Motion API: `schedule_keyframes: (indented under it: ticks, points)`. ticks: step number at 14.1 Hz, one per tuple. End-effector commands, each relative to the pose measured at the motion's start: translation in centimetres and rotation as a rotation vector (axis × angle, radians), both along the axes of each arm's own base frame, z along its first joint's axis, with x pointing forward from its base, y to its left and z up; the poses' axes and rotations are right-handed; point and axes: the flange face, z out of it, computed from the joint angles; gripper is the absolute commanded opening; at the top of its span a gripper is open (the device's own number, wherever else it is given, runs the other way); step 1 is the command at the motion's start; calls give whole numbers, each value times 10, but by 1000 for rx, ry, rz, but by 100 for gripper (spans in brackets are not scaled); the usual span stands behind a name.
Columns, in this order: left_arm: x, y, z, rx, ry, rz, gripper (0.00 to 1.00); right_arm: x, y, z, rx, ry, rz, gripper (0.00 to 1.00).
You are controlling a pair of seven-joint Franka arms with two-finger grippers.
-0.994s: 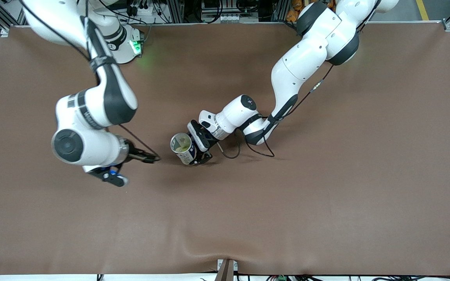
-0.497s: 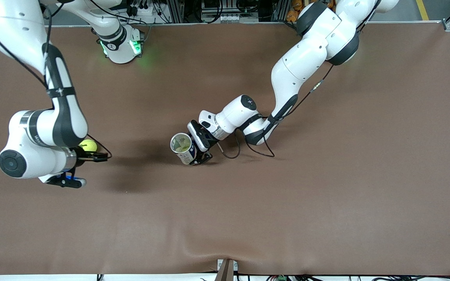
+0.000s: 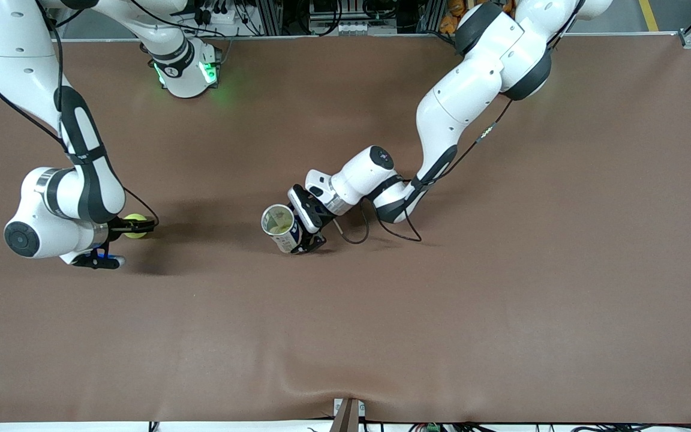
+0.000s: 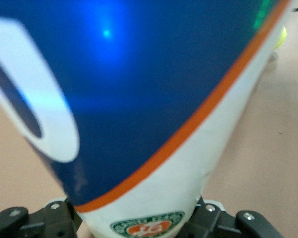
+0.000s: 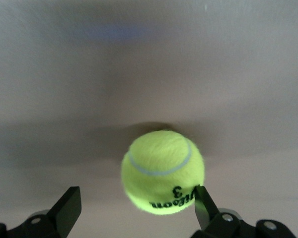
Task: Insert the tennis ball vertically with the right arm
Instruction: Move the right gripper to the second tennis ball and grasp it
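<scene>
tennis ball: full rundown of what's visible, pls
The tennis ball is fuzzy yellow-green felt with a pale curved seam and black print ending in a "3". It rests on the brown table toward the right arm's end, well apart from the can that the left gripper holds. The right gripper is open and low around it; one finger sits at the ball's edge, the other stands clear. It is not lifted.

A yellow-green tennis ball [image 3: 135, 225] printed with a black "3" is lying on the brown surface [image 3: 501, 300] toward the right arm's end. An open-topped can [image 3: 281, 228], blue and white with an orange stripe, is leaning near the surface's middle.
</scene>
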Motion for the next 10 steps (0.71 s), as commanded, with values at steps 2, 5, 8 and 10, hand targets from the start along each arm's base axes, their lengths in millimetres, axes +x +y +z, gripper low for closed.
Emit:
schedule_keyframes:
  ticks: [2, 5, 8, 10]
  points:
    - [2, 2, -8, 9, -5, 5, 80, -12, -8, -3, 19, 8, 41, 100]
    - [2, 2, -6, 7, -8, 6, 80, -15, -21, -11, 38, 11, 58, 100]
    - [3, 2, -6, 9, -11, 4, 80, -18, -23, -20, 40, 25, 52, 100]
    - [4, 2, -4, 7, -13, 4, 80, -18, -23, -26, 39, 27, 52, 100]
